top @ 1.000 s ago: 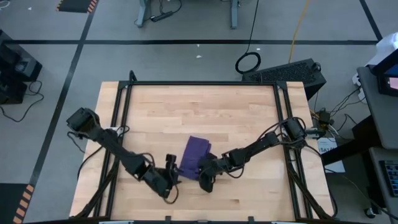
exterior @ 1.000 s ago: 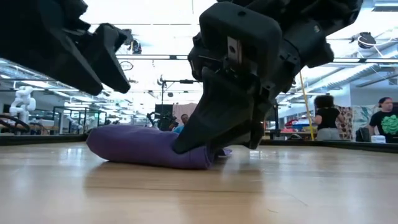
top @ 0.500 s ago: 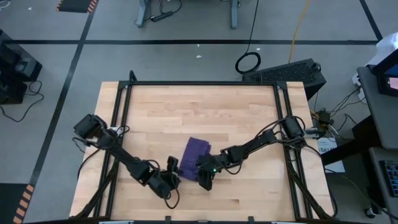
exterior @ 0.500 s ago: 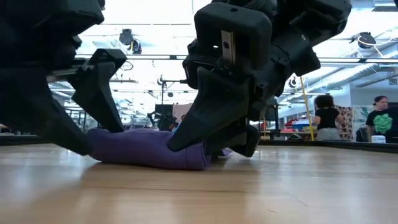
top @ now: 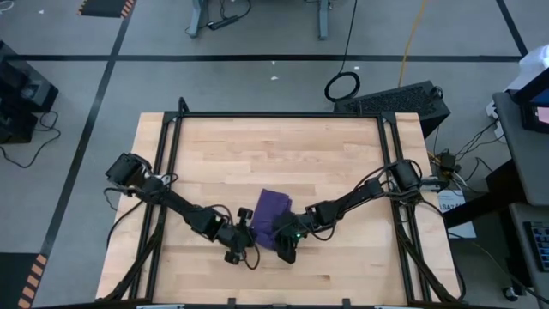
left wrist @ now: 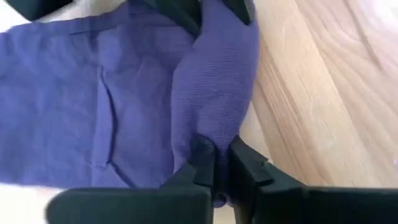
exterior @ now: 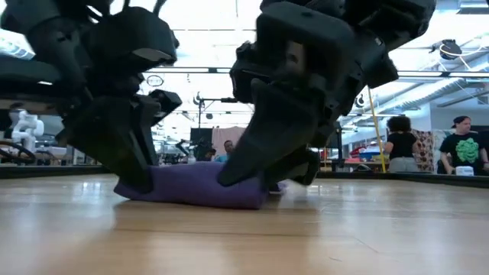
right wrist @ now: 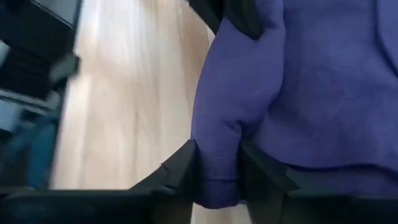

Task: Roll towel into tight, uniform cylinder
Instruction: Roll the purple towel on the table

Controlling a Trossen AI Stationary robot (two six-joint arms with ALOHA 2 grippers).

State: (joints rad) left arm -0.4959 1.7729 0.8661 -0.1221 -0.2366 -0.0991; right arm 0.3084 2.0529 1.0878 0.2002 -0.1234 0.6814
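- Setting: wooden table in a black frame, in a lab; people stand well behind it in the low view.
- Left gripper: fingers pinched almost together on a ridge of the towel at its near-left corner, cloth bunched between them.
- Right gripper: fingers clamped on a thick fold of the same near edge, purple cloth bulging up past the pads.
- Position: in the high view the left gripper and right gripper sit near each other at the towel's front end, on the near middle of the table.
- Towel: lies low and rumpled, partly folded, not yet a cylinder.
- Handling, judged: light, soft, limp; it creases and sags instead of holding shape and will likely slide on smooth wood.
- Best hold, judged: the two corners of the leading edge, kept level so the roll stays even.
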